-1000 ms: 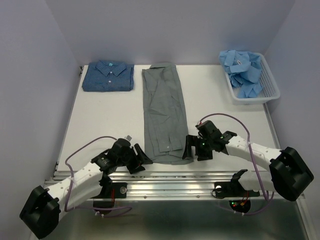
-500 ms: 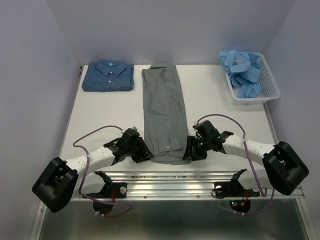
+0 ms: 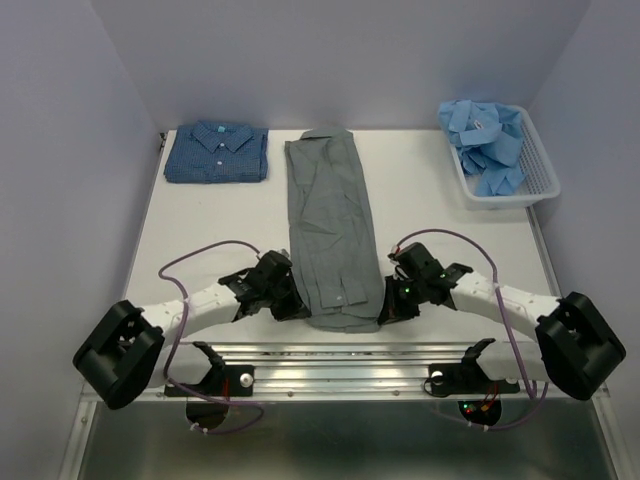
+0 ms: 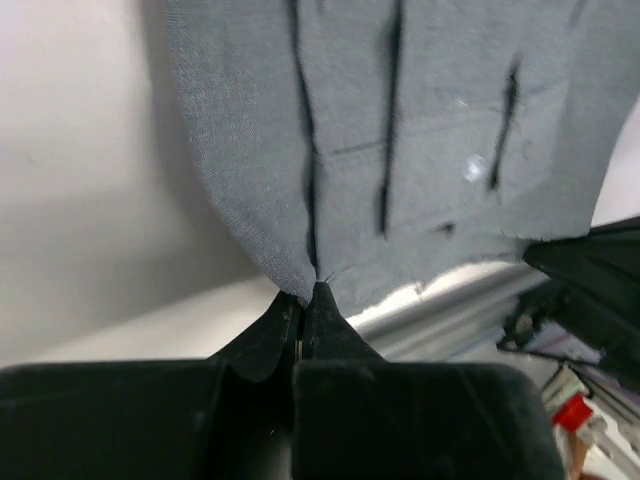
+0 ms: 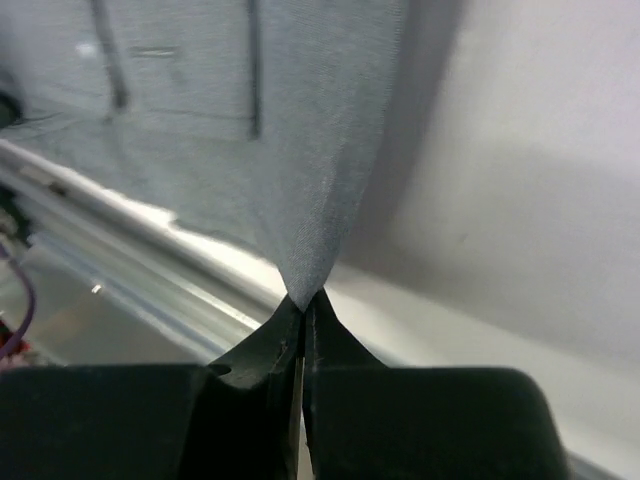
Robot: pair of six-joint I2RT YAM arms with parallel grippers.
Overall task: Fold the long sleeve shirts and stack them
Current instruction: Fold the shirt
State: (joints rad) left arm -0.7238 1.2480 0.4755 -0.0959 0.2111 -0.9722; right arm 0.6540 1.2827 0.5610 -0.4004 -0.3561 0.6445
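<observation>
the grey shirt [image 3: 330, 225] is laid lengthwise on the table [image 3: 200, 240], its near hem corners clamped by the left hand [image 4: 312, 290] and the right hand [image 5: 302, 298] (only a thin tip of cloth is caught in each), so a corner could be lost if the hem is lifted unevenly. crumpled light blue shirts [image 3: 488, 140] are held in the white basket [image 3: 548, 185] at far right.

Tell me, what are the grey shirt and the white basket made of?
The grey shirt looks like soft woven cloth, matte, maybe cotton: it creases and pulls into a peak where pinched. The basket looks like stiff white plastic: thin moulded slats, holding its shape.
</observation>
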